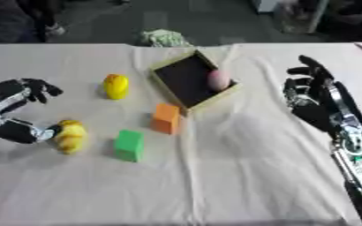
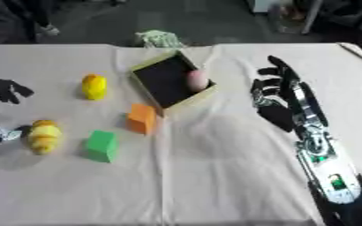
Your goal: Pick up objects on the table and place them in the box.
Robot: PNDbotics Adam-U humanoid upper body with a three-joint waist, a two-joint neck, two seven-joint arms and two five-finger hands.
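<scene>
A wooden box (image 1: 171,66) with a dark inside lies askew at the table's far middle, and a pink egg-shaped thing (image 1: 218,80) rests against its right wall. On the cloth to its left are a yellow rounded object (image 1: 116,86), an orange block (image 1: 166,118), a green block (image 1: 128,145) and a lumpy yellow object (image 1: 70,136). My left hand (image 1: 13,106) is at the left edge, fingers relaxed and spread. Its lower part hovers near the lumpy yellow object without closing round it. My right hand (image 1: 314,95) stands open to the right of the box, fingers up, holding nothing.
A white cloth (image 1: 238,176) covers the table, with wrinkles near the middle. A pale green crumpled thing (image 1: 163,38) sits at the far edge behind the box. Dark floor lies beyond the table.
</scene>
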